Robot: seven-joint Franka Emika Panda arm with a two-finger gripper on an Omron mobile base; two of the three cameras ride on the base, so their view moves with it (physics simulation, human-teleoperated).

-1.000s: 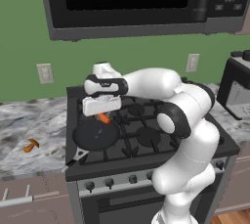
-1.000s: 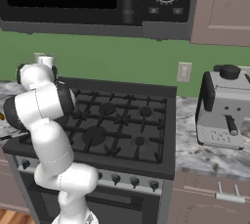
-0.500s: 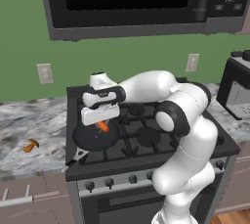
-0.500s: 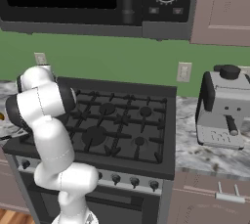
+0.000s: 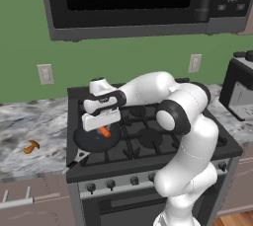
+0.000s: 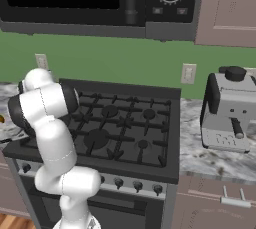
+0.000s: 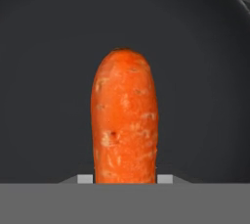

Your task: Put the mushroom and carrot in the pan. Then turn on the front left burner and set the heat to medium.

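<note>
Right now the gripper [image 5: 103, 130] is pinching the carrot [image 5: 104, 131], its two fingers pressed against the carrot's sides while the bright orange root is pointing down out of the hand. In the hand view the carrot [image 7: 125, 120] is standing straight up the middle of the picture, with the dark floor of the pan [image 7: 49, 47] spreading behind it on every side and the pan's curved rim showing at the upper right corner. From the left base view the pan [image 5: 89, 142] is sitting on the front left burner of the stove [image 5: 148, 156], its handle reaching toward the stove's front left corner, and the carrot is hanging just over its inside; whether the tip is touching the pan floor cannot be told. The mushroom [image 5: 31, 146] is lying on the marbled counter [image 5: 29, 126] left of the stove, well apart from the pan. Above the stove a black microwave [image 5: 138, 0] is hanging, and a grey coffee machine [image 6: 229, 110] is standing on the counter to the stove's right.
</note>
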